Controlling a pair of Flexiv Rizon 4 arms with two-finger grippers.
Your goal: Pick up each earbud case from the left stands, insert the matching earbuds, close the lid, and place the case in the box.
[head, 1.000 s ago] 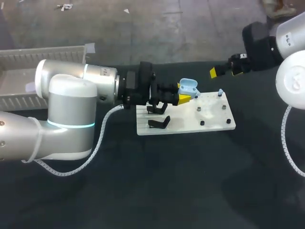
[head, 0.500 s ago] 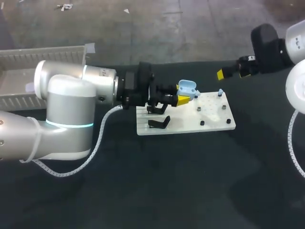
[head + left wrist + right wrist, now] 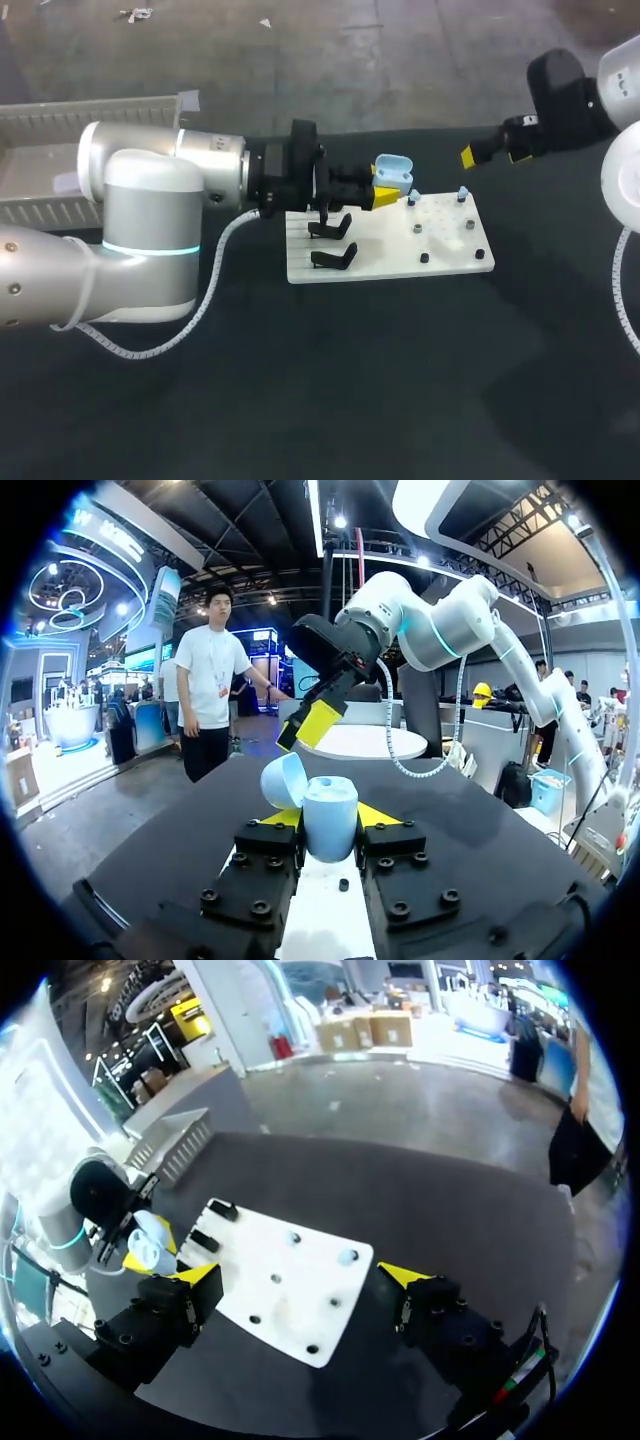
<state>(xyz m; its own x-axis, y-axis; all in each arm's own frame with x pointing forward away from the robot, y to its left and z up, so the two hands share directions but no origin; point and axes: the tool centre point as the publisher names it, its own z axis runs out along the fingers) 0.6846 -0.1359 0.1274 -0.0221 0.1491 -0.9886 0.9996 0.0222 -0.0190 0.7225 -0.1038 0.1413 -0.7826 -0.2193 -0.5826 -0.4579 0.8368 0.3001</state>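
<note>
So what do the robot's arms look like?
Both are fat silvery-white tubes with rounded joints. The left arm has a glowing teal ring and a curly white cable; the right arm has a curly cable too. The left tool and right tool are black with bright yellow tips.

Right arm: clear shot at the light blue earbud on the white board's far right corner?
Probably yes. The open right hand hangs just past the white board, with nothing between it and the light blue earbud. The left hand, shut on the light blue earbud case, is over the board's other end.
</note>
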